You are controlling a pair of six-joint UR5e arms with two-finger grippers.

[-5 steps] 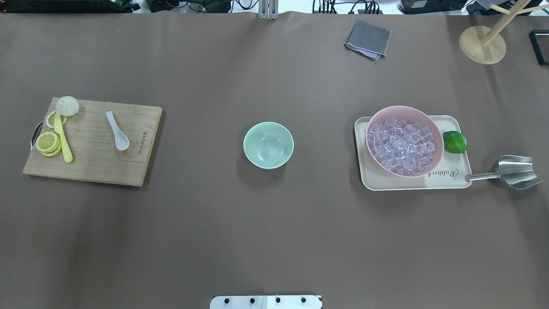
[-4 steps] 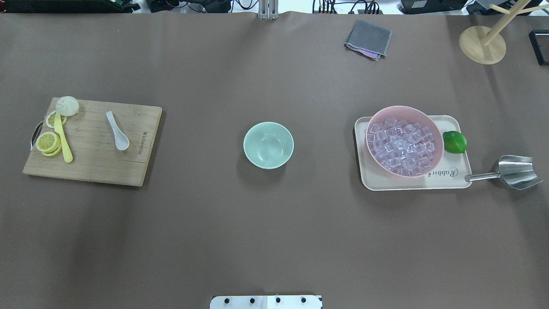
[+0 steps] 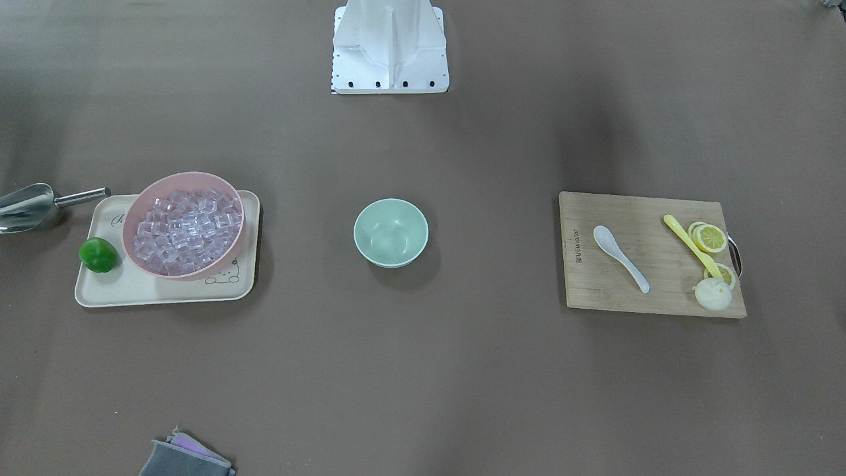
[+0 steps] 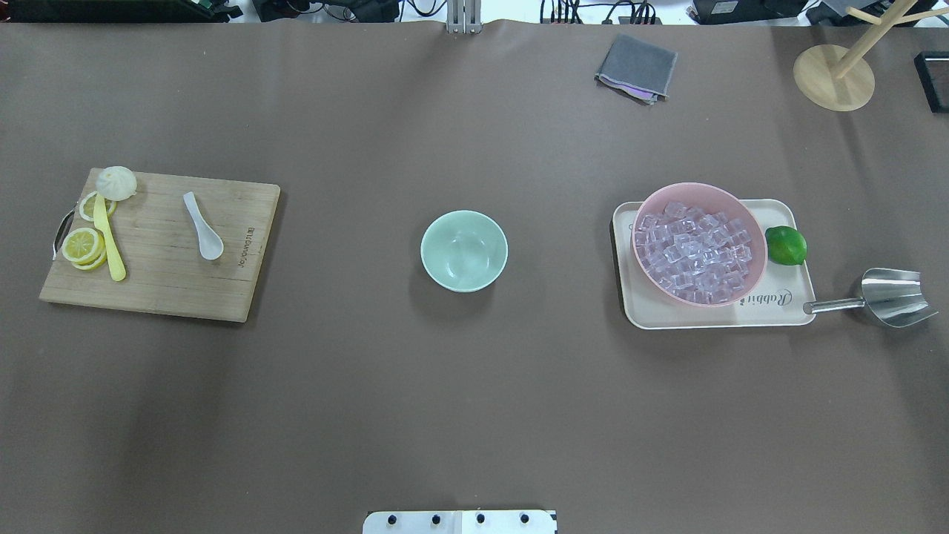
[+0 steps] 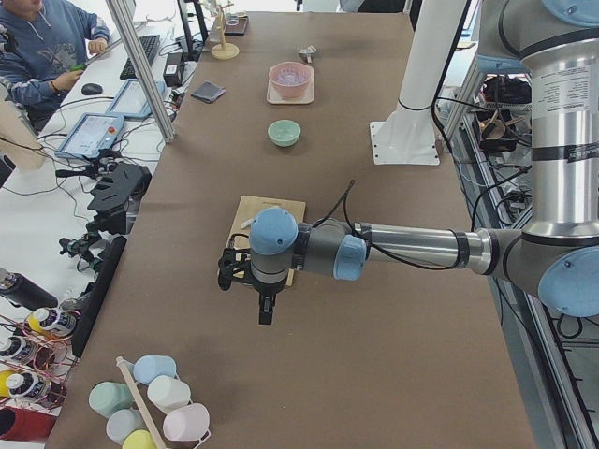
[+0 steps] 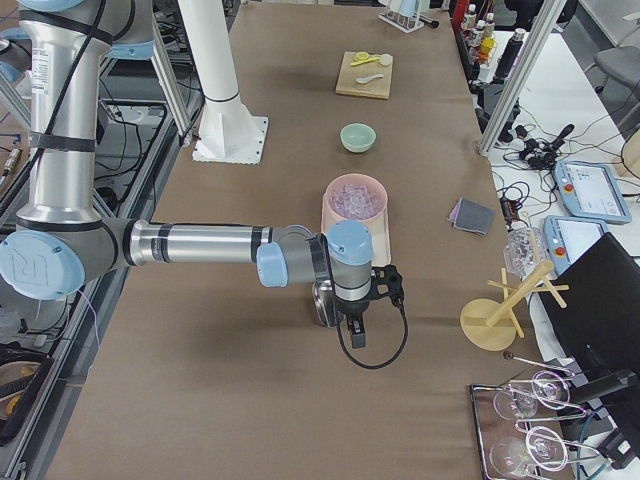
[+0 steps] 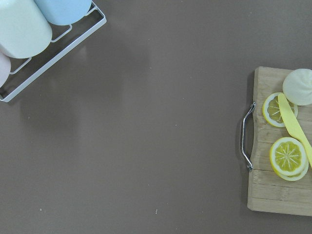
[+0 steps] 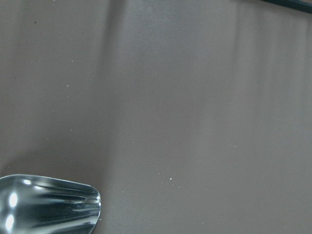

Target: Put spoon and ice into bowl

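On the table (image 4: 474, 408), spoon (image 4: 203, 226) seems well apart from left tool (image 5: 265, 316).

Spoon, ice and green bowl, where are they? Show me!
the spoon (image 4: 200, 225), overhead exterior view, on its handle near the oval end
the ice (image 4: 697, 254), overhead exterior view, on a cube in the pile's middle
the bowl (image 4: 464, 252), overhead exterior view, on its bare inside bottom
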